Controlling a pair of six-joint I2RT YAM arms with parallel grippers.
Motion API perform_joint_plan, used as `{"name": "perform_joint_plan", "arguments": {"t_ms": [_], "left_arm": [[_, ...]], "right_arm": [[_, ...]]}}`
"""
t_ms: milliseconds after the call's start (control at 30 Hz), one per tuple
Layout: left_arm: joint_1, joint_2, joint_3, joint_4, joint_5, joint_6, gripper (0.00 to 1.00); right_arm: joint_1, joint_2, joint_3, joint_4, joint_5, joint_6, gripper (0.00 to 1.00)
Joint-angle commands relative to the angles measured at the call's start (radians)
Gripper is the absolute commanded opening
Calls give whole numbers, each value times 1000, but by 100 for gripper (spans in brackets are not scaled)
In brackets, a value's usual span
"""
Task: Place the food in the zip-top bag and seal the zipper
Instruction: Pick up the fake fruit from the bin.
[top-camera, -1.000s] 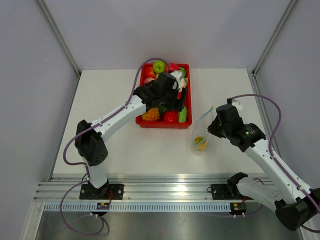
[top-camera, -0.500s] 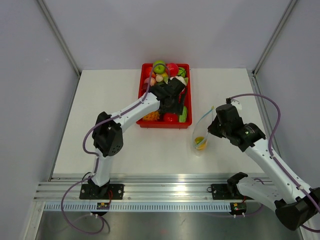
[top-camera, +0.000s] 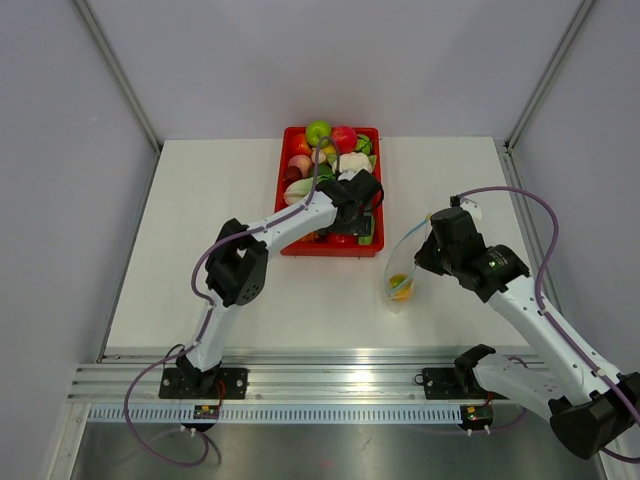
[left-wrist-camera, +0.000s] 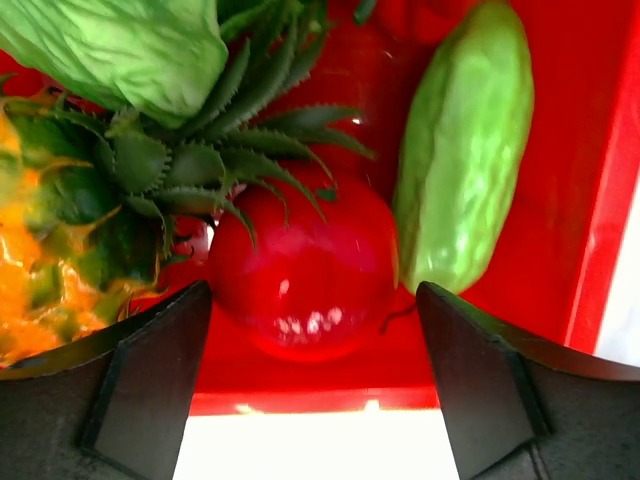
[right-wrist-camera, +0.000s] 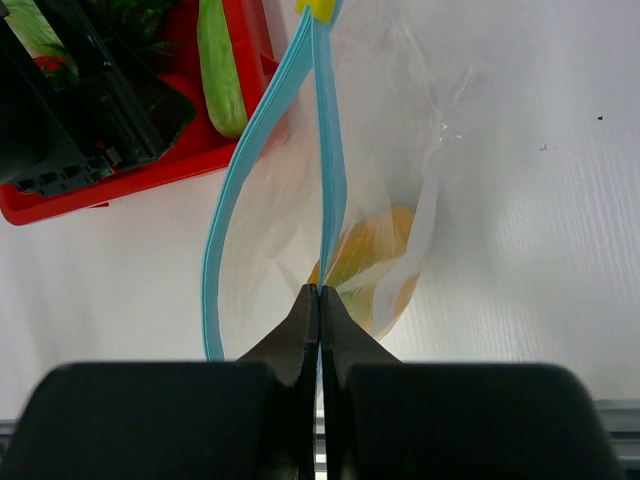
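Looking down from the top view first: finds the task barely begun. Shows only an orange-yellow mango (top-camera: 400, 286) inside the zip-top bag (top-camera: 392, 256), which sits on the desk (top-camera: 190, 200) just right of the red tray (top-camera: 300, 251). Leaves all the other food to move, among it a green apple (top-camera: 318, 131) and a red round fruit (top-camera: 344, 137) at the tray's far end. Places the left fingers (top-camera: 358, 215) low over the tray's near right corner and the right fingers (top-camera: 426, 258) at the bag's mouth. Leaves the sealing undone too.

Turning to the left wrist view: shows the left fingers (left-wrist-camera: 140, 390) spread wide and holding nothing, one on each side of a glossy red tomato (left-wrist-camera: 300, 280) without touching it. Sets a pineapple (left-wrist-camera: 60, 230) on one side of it, a pale green gourd-like piece (left-wrist-camera: 465, 150) on the other, a leafy green (left-wrist-camera: 120, 50) beyond.

Moving to the right wrist view: shows the right fingers (right-wrist-camera: 308, 330) pressed fully together on one lip of the light blue zipper (right-wrist-camera: 331, 150), holding that side up. Shows the other lip bowed away, so the mouth gapes toward the tray. Reveals clear, crinkled film with the mango at the bottom; possibly a second yellowish piece beside it, though hard to say through the plastic.
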Motion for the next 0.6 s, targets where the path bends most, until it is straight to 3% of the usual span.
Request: {"name": "perform_joint_plan", "arguments": {"t_ms": [0,333,467,567], "left_arm": [[4,16,50,5,-72,-46,89],[2,55,33,51,-75,-12,89],[2,36,21,60,-79,-3,66],[1,-20,4,71,-81,11,57]], "right_arm": [[-7,5,33,27,-2,-16,0],[-7,8,31,38,-10,-22,0],[-7,5,31,35,-8,-22,0],[-7,10,31,33,-13,-20,0]]}}
